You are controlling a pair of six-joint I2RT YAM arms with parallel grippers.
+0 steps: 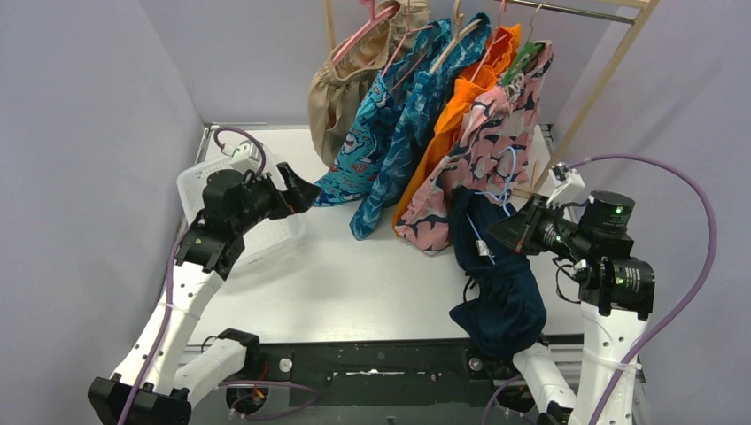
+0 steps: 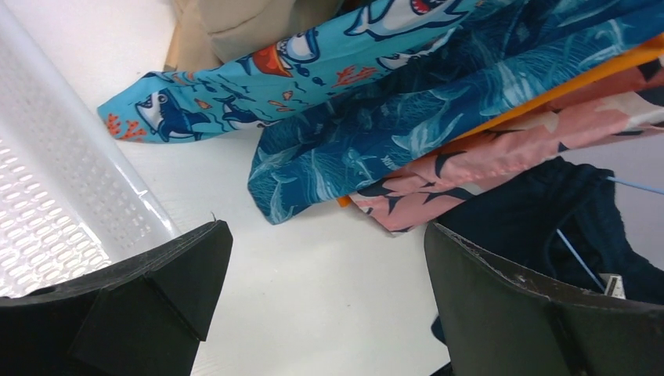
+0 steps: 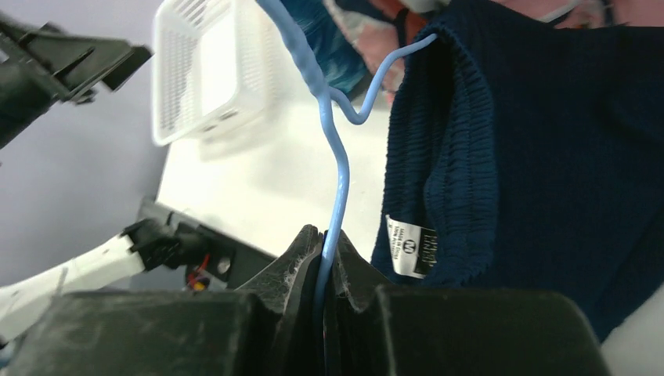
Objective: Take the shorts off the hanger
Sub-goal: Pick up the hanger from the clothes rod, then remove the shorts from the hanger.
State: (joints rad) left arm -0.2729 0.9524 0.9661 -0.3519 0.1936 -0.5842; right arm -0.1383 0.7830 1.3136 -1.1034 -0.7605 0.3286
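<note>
**Right arm holds the hanger; navy shorts hang below it**

Nearest the arm bases, the navy shorts [image 1: 496, 292] droop in a long bundle. Their long axis runs from the waistband, just beside the right gripper [image 1: 518, 232], down to the near edge of the table [image 1: 372, 283]. So the cloth lies below that gripper and toward the left arm's side. The right gripper's fingers are pressed together on the blue wire hanger [image 3: 337, 172], which rises out of them in the wrist view. The ribbed waistband is right beside the wire.

The left gripper [image 1: 299, 190] is spread wide and holds nothing. It hovers near the white basket [image 1: 199, 181], well apart from the navy shorts across the table. The right arm is nearer by far, but it is busy with the hanger. My judgement is that the left must cross over to pull the cloth free.

At the back, 1 wooden rack [image 1: 611, 80] carries 5 more pairs:
- tan shorts [image 1: 341, 84]
- turquoise shorts [image 1: 363, 150]
- teal shorts [image 1: 412, 133]
- orange shorts [image 1: 452, 115]
- pink shorts [image 1: 478, 150]

The count is 6 pairs of shorts, 1 basket and 2 arms.
</note>
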